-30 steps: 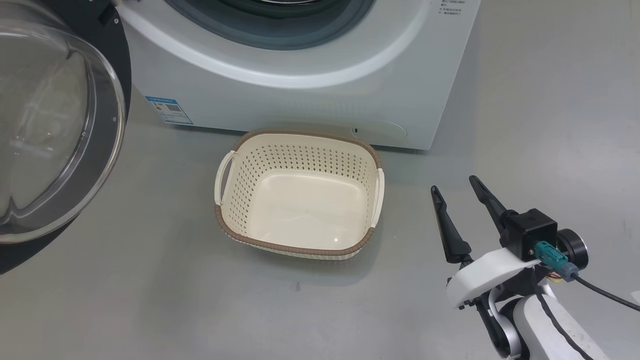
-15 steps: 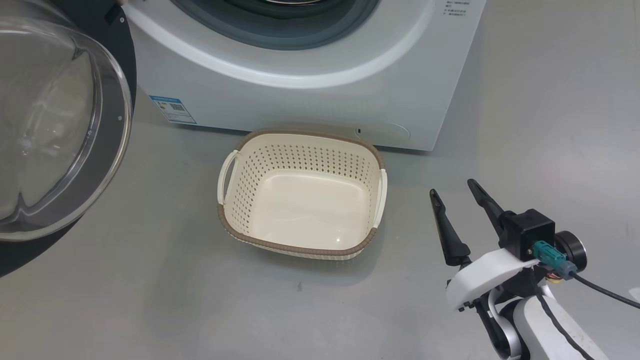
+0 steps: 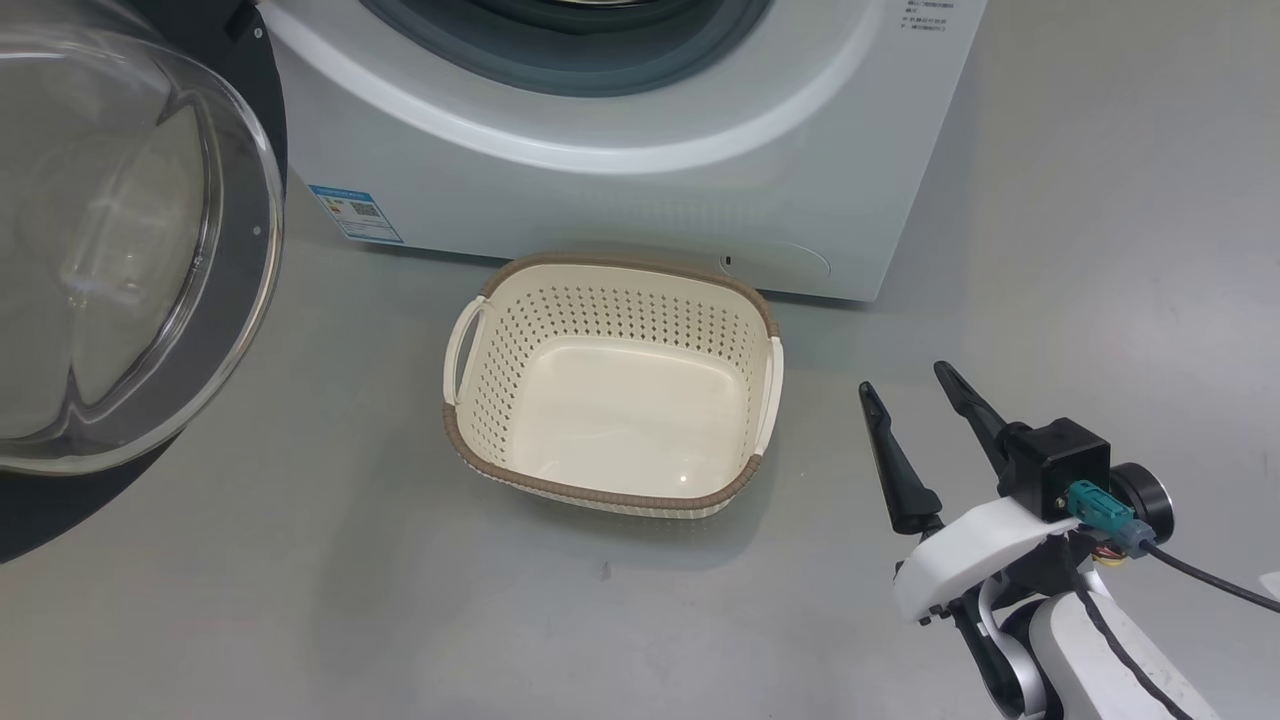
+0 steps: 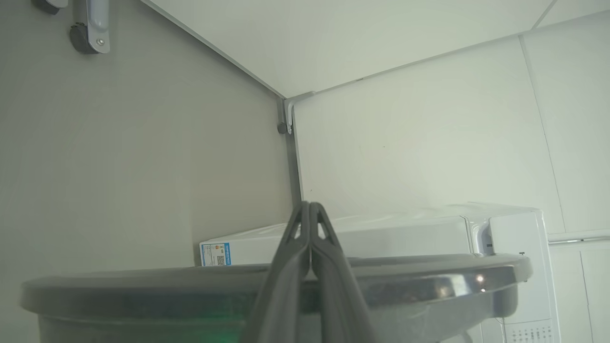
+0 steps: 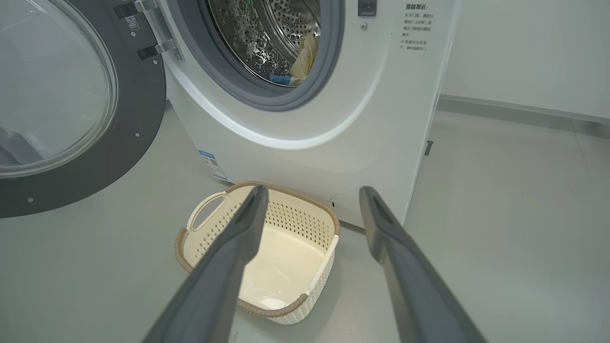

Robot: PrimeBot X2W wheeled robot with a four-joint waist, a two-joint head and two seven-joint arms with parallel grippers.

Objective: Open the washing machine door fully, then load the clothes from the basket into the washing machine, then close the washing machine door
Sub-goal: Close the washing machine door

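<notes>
Washing machine (image 3: pixel 640 190): white, front turned to the robot, drum mouth uncovered, standing on the grey floor (image 3: pixel 300 600). Washing machine door (image 3: pixel 120 260): at the robot's left of the opening, swung wide on its 2 hinges. Being round, it has no long axis. Its disc stands upright, the inner face with the bulging glass is turned towards the robot, and the free edge points out to the left. Basket (image 3: pixel 600 492): on the floor just in front of the machine, mouth up and bare inside. Its long axis runs across the head view, with 1 loop handle at each short end. Clothes (image 5: pixel 305 57): yellow and blue, lying low in the drum behind the grey seal. Right tool (image 3: pixel 902 376): fingers wide apart and holding nothing, hovering to the right of the basket and apart from it. Left tool (image 4: pixel 310 206): fingers pressed together on nothing. The door's rim crosses the left wrist view just behind them, and contact cannot be told. Judged step: closing the door. To do it well, push with the closed left tool on the outer face near the free edge, far from the hinges. Follow the door's arc rather than a straight line, check that no cloth trails over the seal, and press until the latch seats.
</notes>
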